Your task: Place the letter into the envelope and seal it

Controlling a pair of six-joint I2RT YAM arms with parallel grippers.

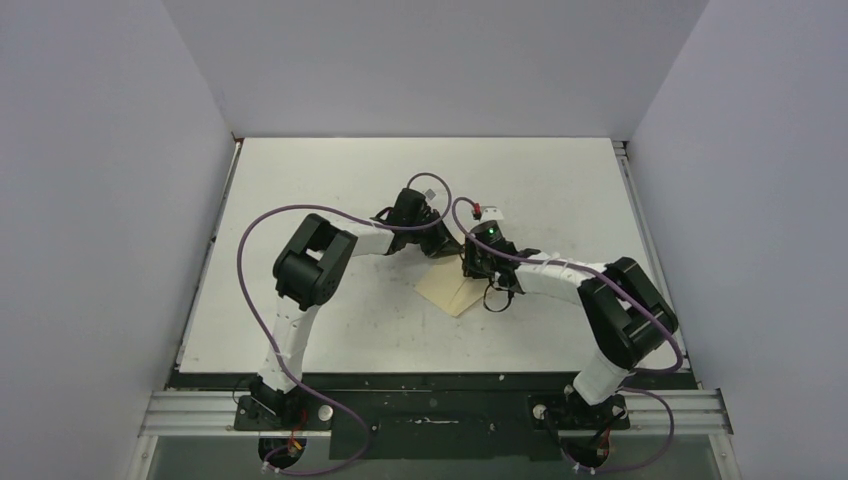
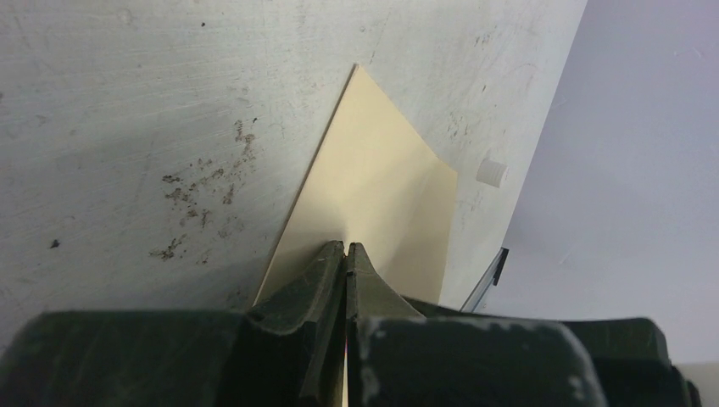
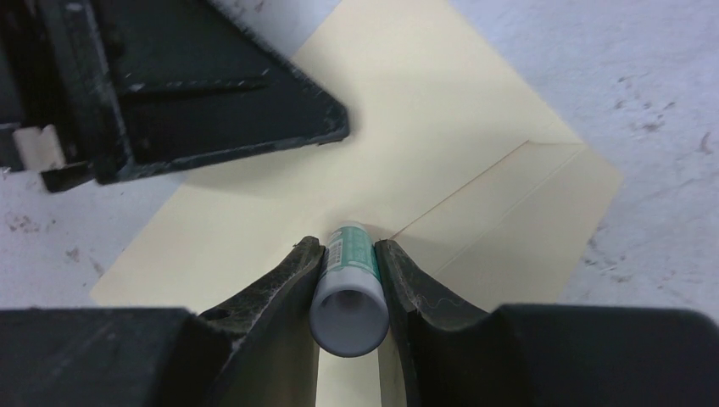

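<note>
While the right gripper [image 3: 348, 248] has its jaws closed on a glue stick [image 3: 349, 292], the stick's tip touches the envelope [image 3: 475, 110] just in front, beside the flap seam. The left gripper [image 2: 346, 248], fully closed and empty, presses the envelope onto the surface [image 2: 127, 102]. The letter is not visible. The glue should follow the seam slowly, with light pressure.

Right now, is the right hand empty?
No, the right hand is clamped on a white tube with a green label over the envelope.
</note>
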